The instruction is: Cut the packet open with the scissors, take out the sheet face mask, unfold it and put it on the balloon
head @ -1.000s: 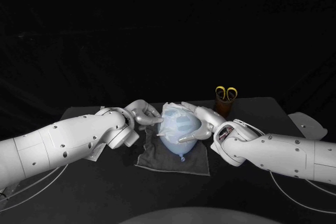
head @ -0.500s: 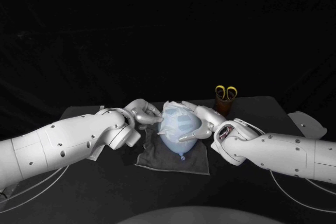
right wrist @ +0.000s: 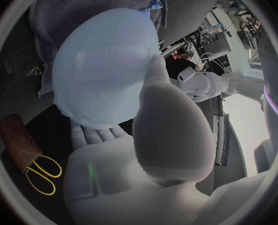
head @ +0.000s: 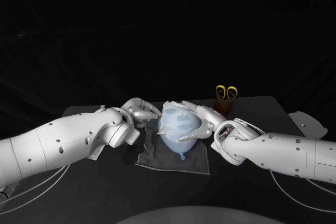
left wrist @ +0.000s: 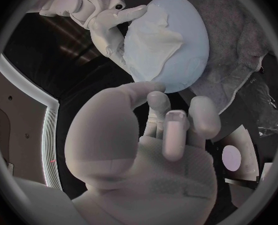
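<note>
Two hands of mine flank the balloon (head: 178,129), which lies on a grey cloth (head: 175,158) in the middle of the black table (head: 91,185), its knot towards me. My right hand (head: 199,122) cradles it from the right, fingers under one side and thumb curved along the other, but this hand is open and only rests against the balloon. My left hand (head: 142,112) sits just beside it on the left, with the thumb tip touching its surface at the edge of the face mask (left wrist: 154,47). I cannot tell whether that hand pinches the mask or only touches it. The mask lies spread over the balloon's upper face. Behind my right hand, well apart, the yellow-handled scissors (head: 225,92) stand in a brown holder (head: 223,107).
</note>
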Controlling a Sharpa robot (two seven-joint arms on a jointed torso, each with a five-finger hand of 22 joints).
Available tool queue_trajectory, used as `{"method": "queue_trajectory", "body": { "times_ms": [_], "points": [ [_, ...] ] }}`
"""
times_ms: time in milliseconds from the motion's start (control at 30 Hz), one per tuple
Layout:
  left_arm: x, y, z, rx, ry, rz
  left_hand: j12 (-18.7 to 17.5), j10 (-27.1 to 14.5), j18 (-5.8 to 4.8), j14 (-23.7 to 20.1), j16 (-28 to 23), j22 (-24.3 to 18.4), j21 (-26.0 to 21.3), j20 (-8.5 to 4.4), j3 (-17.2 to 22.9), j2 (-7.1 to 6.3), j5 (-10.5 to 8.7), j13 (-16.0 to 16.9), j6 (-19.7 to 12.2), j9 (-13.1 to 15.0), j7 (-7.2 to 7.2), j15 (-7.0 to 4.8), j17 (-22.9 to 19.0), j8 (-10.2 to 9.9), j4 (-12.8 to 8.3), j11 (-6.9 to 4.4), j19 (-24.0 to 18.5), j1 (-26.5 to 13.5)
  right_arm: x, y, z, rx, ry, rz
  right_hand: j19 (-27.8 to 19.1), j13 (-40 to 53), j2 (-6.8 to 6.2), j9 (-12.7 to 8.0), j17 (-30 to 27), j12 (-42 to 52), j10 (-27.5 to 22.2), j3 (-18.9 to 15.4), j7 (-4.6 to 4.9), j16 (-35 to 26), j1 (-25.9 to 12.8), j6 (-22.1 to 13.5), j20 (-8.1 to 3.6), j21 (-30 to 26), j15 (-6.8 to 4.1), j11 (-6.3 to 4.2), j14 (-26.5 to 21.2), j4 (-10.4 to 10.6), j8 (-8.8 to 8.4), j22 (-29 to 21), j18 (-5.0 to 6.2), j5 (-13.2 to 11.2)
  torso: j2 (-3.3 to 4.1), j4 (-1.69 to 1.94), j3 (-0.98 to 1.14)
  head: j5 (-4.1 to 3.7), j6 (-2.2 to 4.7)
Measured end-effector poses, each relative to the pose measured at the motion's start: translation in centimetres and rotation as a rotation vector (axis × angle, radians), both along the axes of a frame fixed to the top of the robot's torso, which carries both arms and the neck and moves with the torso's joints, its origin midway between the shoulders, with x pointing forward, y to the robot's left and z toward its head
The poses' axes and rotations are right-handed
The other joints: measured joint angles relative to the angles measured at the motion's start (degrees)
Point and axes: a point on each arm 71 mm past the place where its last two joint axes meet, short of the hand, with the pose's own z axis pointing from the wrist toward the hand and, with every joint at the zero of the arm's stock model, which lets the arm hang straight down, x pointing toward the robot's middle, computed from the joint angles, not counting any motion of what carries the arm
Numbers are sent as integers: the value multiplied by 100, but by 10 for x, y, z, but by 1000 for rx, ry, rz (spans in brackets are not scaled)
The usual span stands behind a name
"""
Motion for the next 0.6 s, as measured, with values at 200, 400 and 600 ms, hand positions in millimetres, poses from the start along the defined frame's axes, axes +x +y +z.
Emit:
{"method": "queue_trajectory", "body": {
  "times_ms": [200,400,600],
  "points": [
    [0,1,-1,1,11,6,-173,-397,0,-8,-34,-191,-102,122,-603,57,-62,-234,-344,50,102,61,0,-183,110,130,-123,-255,0,0,0,-1,0,-1,0,2,0,0,0,0,0,0,0,0,0,0,0,0,0,0,0,0,0,0,0,0,-1,0,0,1,9],
    [0,0,-1,12,16,-5,-76,-484,0,0,-39,-250,-161,153,-1477,-137,-336,-182,-355,-79,116,107,0,-401,492,172,-154,-681,0,0,0,-1,0,0,0,1,0,-1,0,-2,0,0,0,0,0,0,0,0,0,0,0,0,0,0,0,0,-1,0,2,1,18],
    [-2,-3,-1,30,13,-27,-40,-505,0,0,-39,-278,-203,153,-2090,-221,-1283,-157,-335,-226,136,107,0,-586,795,180,-154,-568,0,0,0,-1,0,0,0,1,0,-2,0,-11,-1,0,0,0,0,0,0,0,0,0,0,0,0,0,0,0,1,-2,2,-3,19]
  ]
}}
